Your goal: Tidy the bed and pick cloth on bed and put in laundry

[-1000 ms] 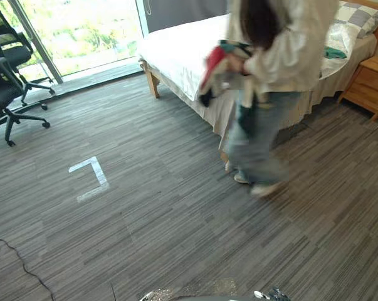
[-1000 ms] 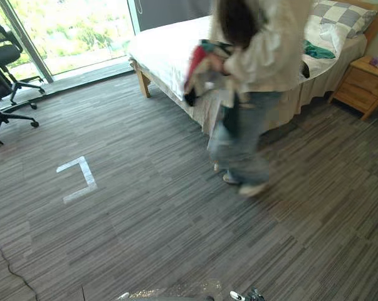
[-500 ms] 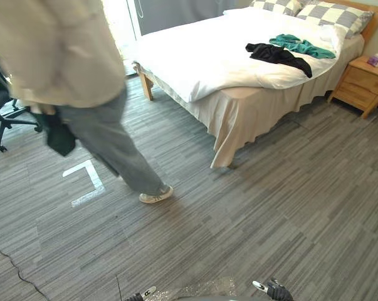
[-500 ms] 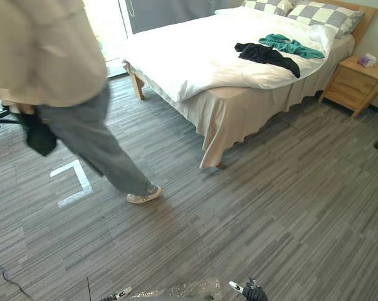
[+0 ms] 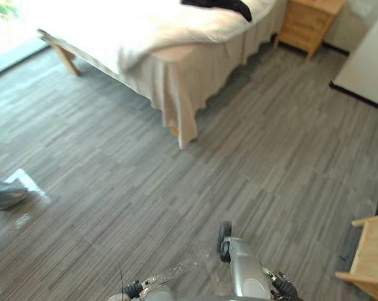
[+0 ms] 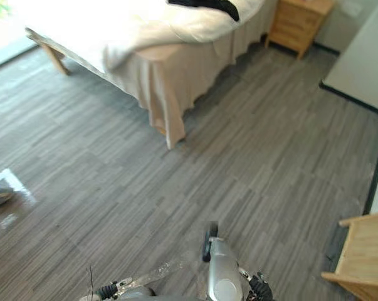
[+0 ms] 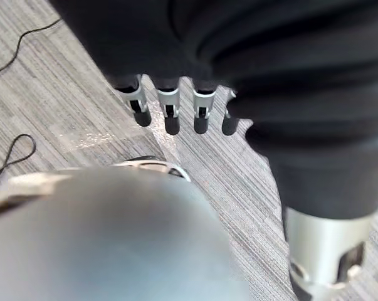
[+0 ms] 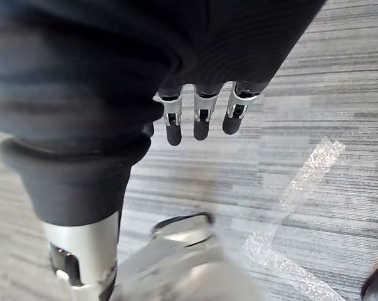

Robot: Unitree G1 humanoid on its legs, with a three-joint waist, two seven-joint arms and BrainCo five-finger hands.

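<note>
The black cloth (image 5: 217,4) is seen lying on the bed (image 5: 145,37), close to the side edge and toward the corner next to the nightstand (image 5: 308,22). It is cut off by the frame, so its full outline cannot be told. The left hand (image 7: 170,116) is shown hanging over the carpet (image 5: 270,138) with relaxed, nearly straight fingers and nothing between them. The right hand (image 8: 201,122) is held the same way, slack and empty.

The step in hand is judged to be the approach, since the bed is well apart from both hands. It would be done best if the side edge were followed toward the nightstand corner and a stop made just beside the cloth, so that no long reach across the mattress is needed. The hand should be spread wide over the cloth, and only the dark fabric gathered (the soft bedding beneath could easily be pinched up with it). A person's shoe (image 5: 4,193), seen on the carpet well apart from the bed's foot corner, should be given room.

The cloth looks limp, thin and crumpled. The duvet (image 5: 195,28) is white, puffy and smooth, draped over the foot corner. Below it a beige bed skirt (image 5: 182,88) falls in loose pleats to the floor. The carpet is low-piled and striped in greys. The nightstand is boxy, of pale wood.
</note>
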